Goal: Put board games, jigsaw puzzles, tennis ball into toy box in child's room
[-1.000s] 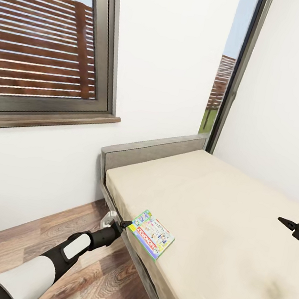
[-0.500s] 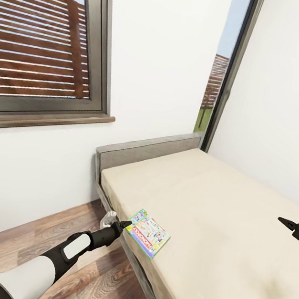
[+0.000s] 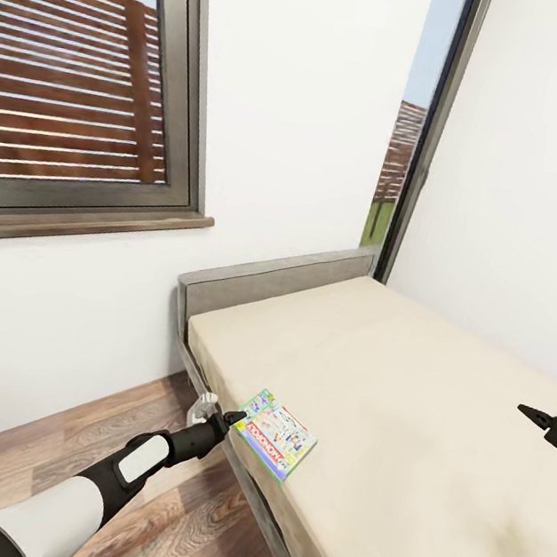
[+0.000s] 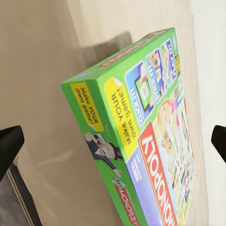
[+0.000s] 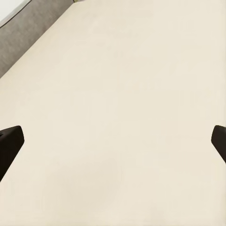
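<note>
Along the left side of the bed (image 3: 439, 403), the Monopoly box (image 3: 275, 435) lies flat on the beige mattress, right by the edge, and the left gripper (image 3: 235, 418) is drawn up against its left corner. That's the relation that matters: the box sits straight ahead of the left fingers, touching or just short of them in the head view. In the left wrist view the box (image 4: 141, 141) sits between the two dark fingertips (image 4: 9, 143), which stand wide apart at the frame's edges — so the left gripper is spread, nothing clamped. A green side face and one corner point back at the gripper, so the box comes in cornerwise rather than square-on. My read: the jaws would need to straddle the thin side of the box, and that skew could make it twist or slide.

The right gripper (image 3: 552, 426) hangs over the mattress well off to the right, far from the box; its wrist view has bare mattress (image 5: 113, 108) between parted tips, so it's released and empty too. The left arm is clearly the nearer one.

Hard to make out: whether the left fingertips actually touch the box. The box hides whatever lies beneath it, and the bed's right end is cut off.
</note>
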### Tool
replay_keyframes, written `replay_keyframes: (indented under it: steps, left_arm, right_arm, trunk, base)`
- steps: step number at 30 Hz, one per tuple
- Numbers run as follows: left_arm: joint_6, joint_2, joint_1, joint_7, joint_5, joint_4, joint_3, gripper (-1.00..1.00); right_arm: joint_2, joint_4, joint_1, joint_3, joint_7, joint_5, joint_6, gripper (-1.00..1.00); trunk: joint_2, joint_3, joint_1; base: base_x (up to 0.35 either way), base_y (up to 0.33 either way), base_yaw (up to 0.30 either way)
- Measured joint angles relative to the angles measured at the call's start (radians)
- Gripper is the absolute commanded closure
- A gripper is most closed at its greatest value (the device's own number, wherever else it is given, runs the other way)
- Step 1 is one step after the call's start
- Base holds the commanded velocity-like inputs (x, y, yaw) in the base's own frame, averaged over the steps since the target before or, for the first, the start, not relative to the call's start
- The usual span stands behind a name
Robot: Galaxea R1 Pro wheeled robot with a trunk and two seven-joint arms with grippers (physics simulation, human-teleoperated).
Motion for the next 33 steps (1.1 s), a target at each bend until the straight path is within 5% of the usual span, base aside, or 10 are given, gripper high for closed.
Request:
replay_keyframes:
  steps: [33]
  left_arm:
    - [-0.001, 0.0, 0.0, -0.001, 0.001, 0.0, 0.0, -1.0]
  right_arm:
    - [0.0, 0.0, 0.0, 0.0, 0.0, 0.0, 0.0, -1.0]
  trunk:
    - [0.0, 0.0, 0.0]
  base:
    - [0.0, 0.0, -0.062]
